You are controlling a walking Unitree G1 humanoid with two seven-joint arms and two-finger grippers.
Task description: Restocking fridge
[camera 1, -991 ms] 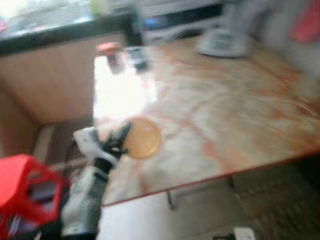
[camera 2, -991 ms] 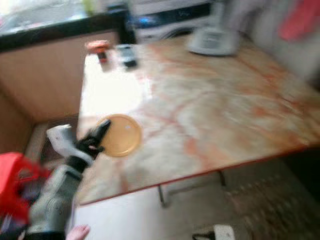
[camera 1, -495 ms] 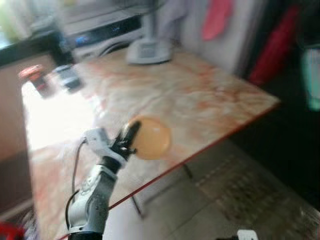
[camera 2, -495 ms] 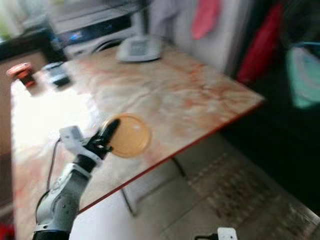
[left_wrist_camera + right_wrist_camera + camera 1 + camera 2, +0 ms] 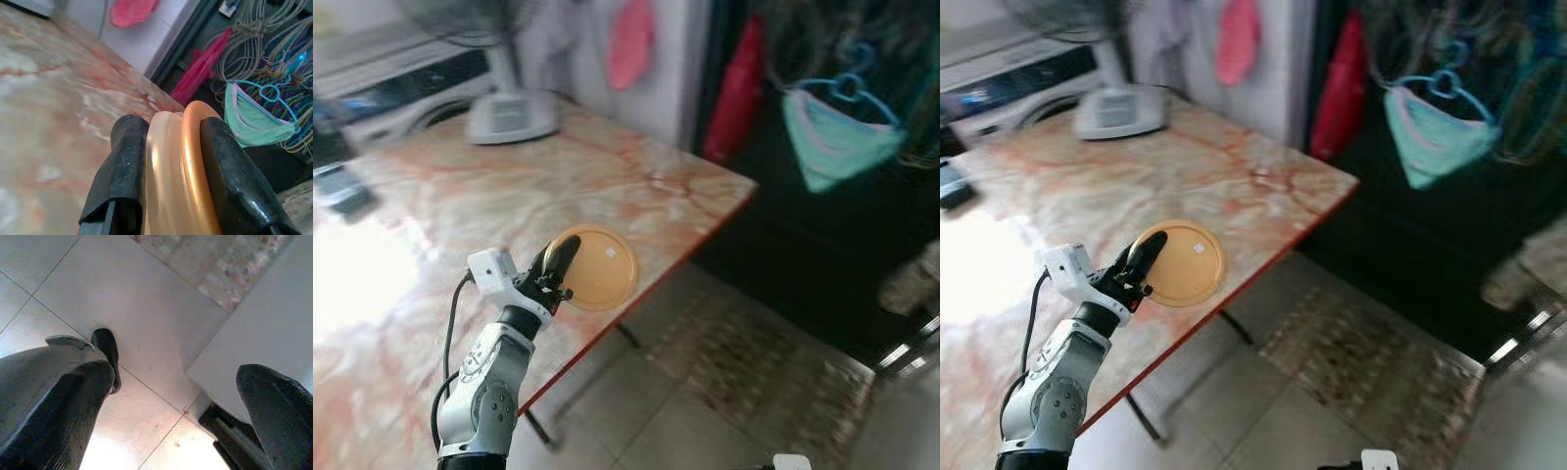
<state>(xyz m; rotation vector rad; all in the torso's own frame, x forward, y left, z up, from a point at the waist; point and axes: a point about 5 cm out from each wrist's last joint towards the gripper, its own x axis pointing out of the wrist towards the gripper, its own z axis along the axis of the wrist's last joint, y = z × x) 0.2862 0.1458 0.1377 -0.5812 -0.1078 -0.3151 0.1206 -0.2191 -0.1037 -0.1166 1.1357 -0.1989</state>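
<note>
My left gripper (image 5: 558,266) is raised in front of me, shut on a round orange lidded container (image 5: 598,267) held on edge over the near corner of the marble table (image 5: 509,186). In the left wrist view the two black fingers (image 5: 124,166) clamp the container (image 5: 171,171) between them, its orange lid toward one finger and its pale body toward the other. My right gripper (image 5: 171,396) hangs low over the tiled floor, open with nothing between its fingers.
A white fan base (image 5: 512,117) stands at the table's far side and a dark phone (image 5: 342,196) lies at the left. Red and pink cloths (image 5: 736,88) and a teal garment on a hanger (image 5: 832,137) hang to the right. A patterned mat (image 5: 754,362) covers the floor.
The whole view has swung to the right, so the table slid left and the dark area with hanging clothes came in. The left gripper still holds the container the same way.
</note>
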